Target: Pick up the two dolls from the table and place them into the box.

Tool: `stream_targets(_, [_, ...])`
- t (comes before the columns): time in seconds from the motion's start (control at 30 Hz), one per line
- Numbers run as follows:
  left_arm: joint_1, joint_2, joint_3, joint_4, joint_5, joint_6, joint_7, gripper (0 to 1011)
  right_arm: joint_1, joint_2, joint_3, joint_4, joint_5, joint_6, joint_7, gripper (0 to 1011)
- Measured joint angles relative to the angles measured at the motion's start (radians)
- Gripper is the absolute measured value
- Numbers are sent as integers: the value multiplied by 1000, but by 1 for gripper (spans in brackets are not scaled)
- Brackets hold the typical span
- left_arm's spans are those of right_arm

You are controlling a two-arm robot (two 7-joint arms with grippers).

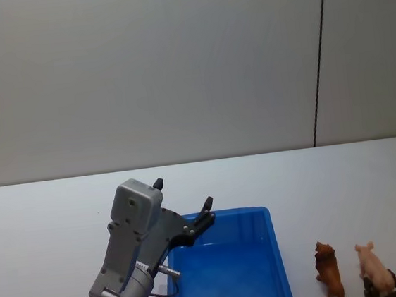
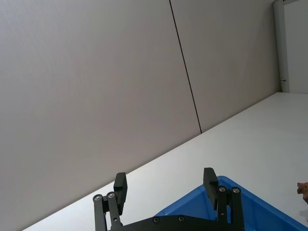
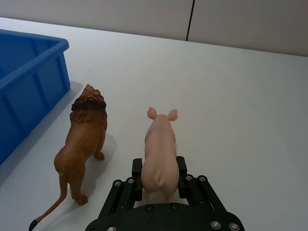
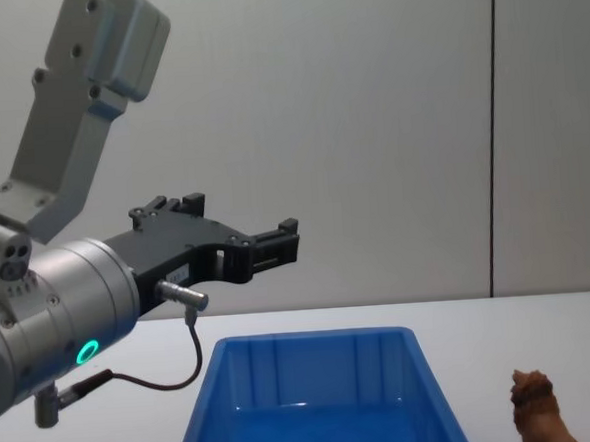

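**White tabletop carries 3 things**

The flat plain white tabletop (image 3: 240, 96) runs back to a grey wall (image 3: 120, 12). On it sits a bright blue rectangular plastic bin (image 3: 33, 96) with a rimmed top. Near the bin's right wall, not touching it, a brown plastic lion figurine (image 3: 84, 144) with a darker shaggy mane stands on 4 legs. Just right of it stands a pale pink plastic pig figurine (image 3: 161, 149), apart from the lion. Both face the wall.

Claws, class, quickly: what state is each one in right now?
Left claw: open, holding nothing.
Right claw: closed on the pink pig, at its hindquarters.
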Motion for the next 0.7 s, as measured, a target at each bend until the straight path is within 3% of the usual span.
stream_targets(0.7, [0,0,0,0,0,0,0,1001,-16,7,10,-111,-23,-91,25,379])
